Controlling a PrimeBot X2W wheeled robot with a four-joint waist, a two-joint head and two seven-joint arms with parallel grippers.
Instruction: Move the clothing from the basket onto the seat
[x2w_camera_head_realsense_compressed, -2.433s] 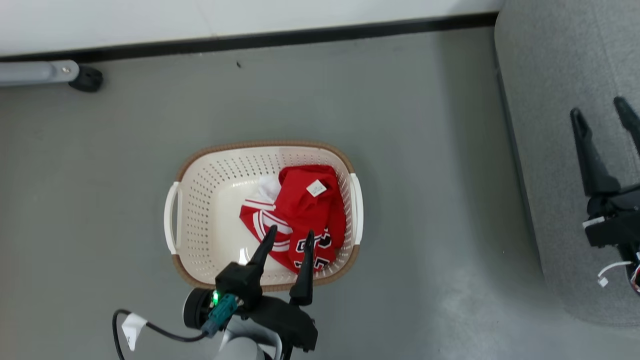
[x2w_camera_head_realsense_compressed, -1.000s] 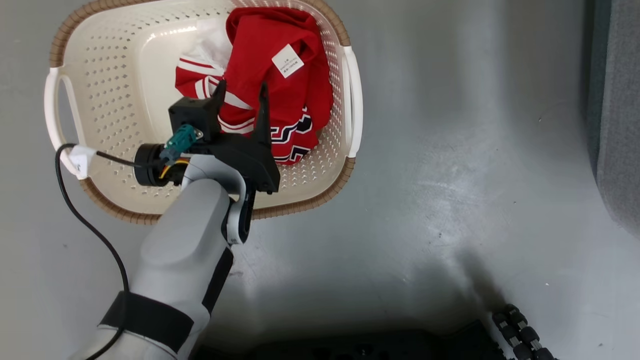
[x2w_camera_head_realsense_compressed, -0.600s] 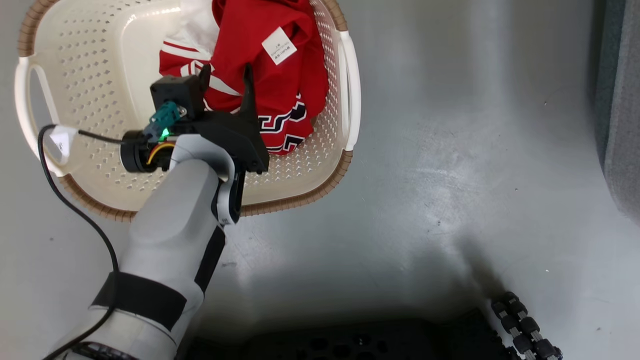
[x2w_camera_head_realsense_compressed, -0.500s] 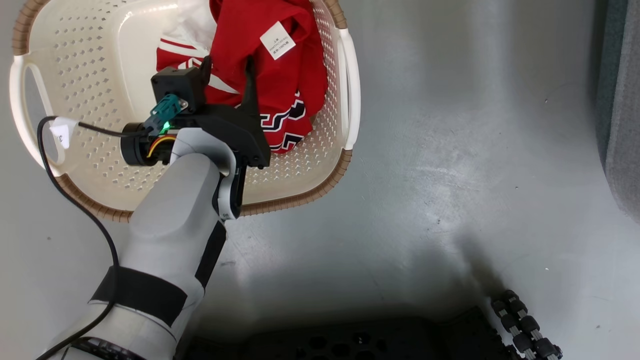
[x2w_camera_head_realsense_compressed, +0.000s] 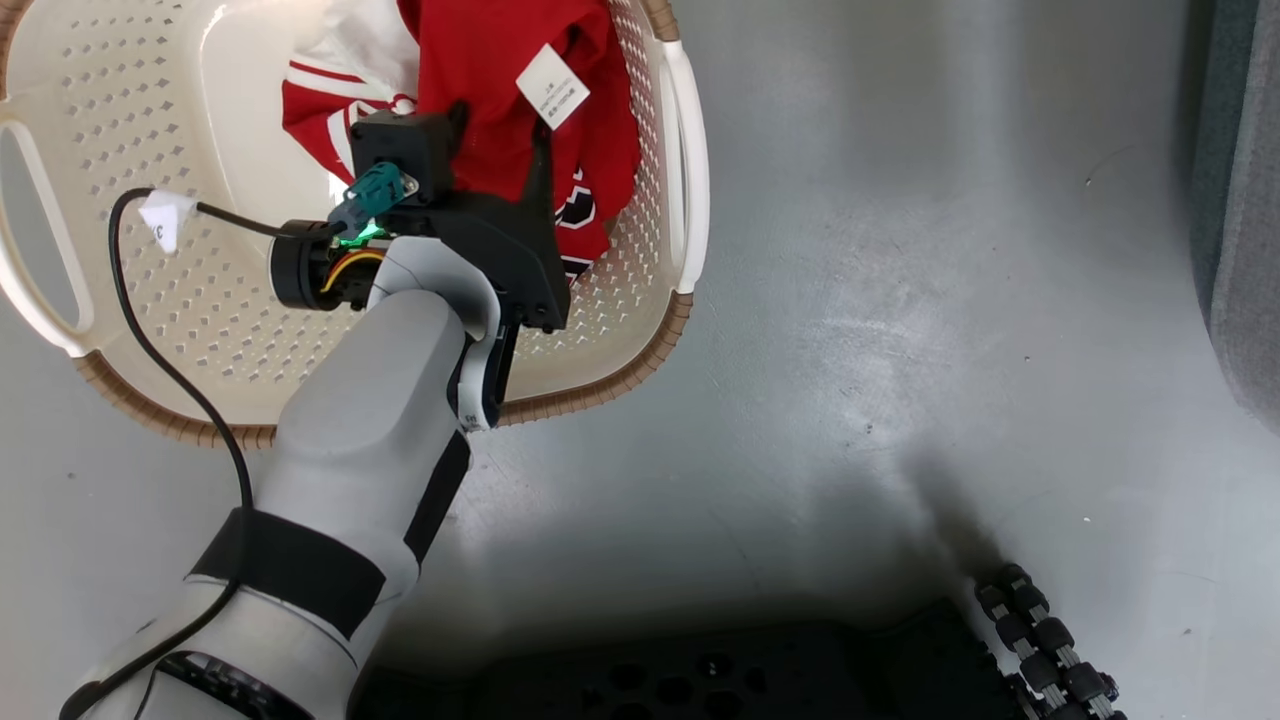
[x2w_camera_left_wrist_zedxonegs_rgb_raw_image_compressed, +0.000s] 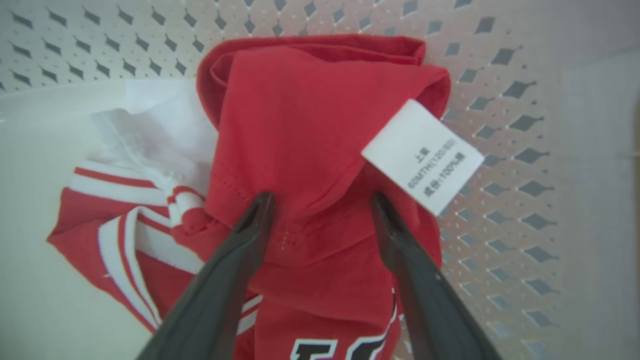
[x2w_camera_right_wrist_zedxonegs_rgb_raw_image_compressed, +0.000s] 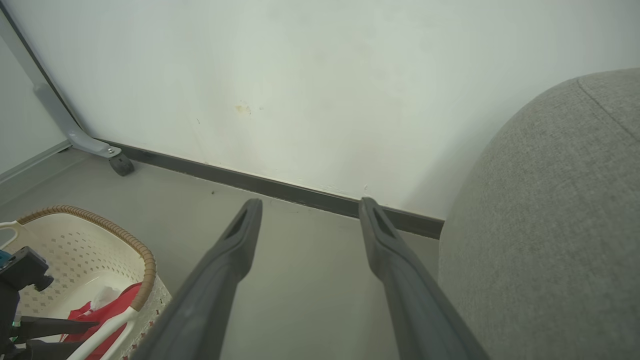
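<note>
The clothing (x2w_camera_head_realsense_compressed: 500, 60) is a crumpled red jersey with white stripe trim and a white tag (x2w_camera_head_realsense_compressed: 552, 85). It lies in the right half of the cream perforated basket (x2w_camera_head_realsense_compressed: 150, 300) on the floor. My left gripper (x2w_camera_head_realsense_compressed: 502, 118) reaches into the basket, open, its fingertips down at the red fabric. In the left wrist view the left gripper (x2w_camera_left_wrist_zedxonegs_rgb_raw_image_compressed: 321, 197) straddles a fold of the clothing (x2w_camera_left_wrist_zedxonegs_rgb_raw_image_compressed: 300, 125), just left of the tag (x2w_camera_left_wrist_zedxonegs_rgb_raw_image_compressed: 422, 155). My right gripper (x2w_camera_right_wrist_zedxonegs_rgb_raw_image_compressed: 310, 204) hangs open and holds nothing, above the floor beside the grey seat (x2w_camera_right_wrist_zedxonegs_rgb_raw_image_compressed: 550, 225). The seat (x2w_camera_head_realsense_compressed: 1245, 250) edges the head view's right side.
Grey floor lies between the basket and the seat. My dark base (x2w_camera_head_realsense_compressed: 700, 685) and a black cable chain (x2w_camera_head_realsense_compressed: 1040, 640) sit at the bottom. A white wall with a dark baseboard (x2w_camera_right_wrist_zedxonegs_rgb_raw_image_compressed: 280, 187) and a castered metal leg (x2w_camera_right_wrist_zedxonegs_rgb_raw_image_compressed: 120, 165) stand behind. A black cable (x2w_camera_head_realsense_compressed: 150, 330) trails from my left wrist.
My left gripper has moved right across the red jersey, closer to the white tag, and stays open. The head view has shifted a little, so the basket sits further left.
</note>
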